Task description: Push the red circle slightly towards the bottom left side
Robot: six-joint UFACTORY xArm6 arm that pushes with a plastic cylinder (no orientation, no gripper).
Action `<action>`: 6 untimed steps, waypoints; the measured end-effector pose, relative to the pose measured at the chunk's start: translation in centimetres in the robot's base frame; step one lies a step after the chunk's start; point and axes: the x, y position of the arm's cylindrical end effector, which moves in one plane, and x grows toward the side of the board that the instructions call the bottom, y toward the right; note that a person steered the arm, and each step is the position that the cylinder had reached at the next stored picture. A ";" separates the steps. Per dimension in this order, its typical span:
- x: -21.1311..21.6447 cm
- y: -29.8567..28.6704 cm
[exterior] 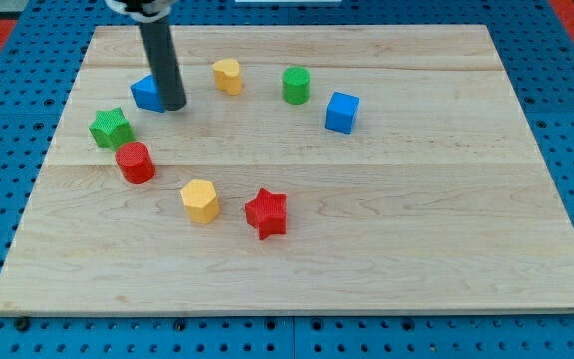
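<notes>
The red circle (136, 163) is a short red cylinder at the view's left, just below and right of the green star (111, 128). My tip (173, 105) stands above and to the right of the red circle, apart from it. The tip is right against the blue block (146, 93), which the rod partly hides, so its shape is unclear.
The wooden board (417, 239) also carries a yellow block (228, 76), a green cylinder (296, 85), a blue cube (342, 112), a yellow hexagon (200, 200) and a red star (266, 213). A blue pegboard surrounds the board.
</notes>
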 end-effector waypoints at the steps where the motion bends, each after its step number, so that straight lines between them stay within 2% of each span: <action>1: 1.4 3.3; 3: 7.0 2.3; 4: 7.6 -1.7; 5: 9.1 -2.1; 6: 8.0 -0.4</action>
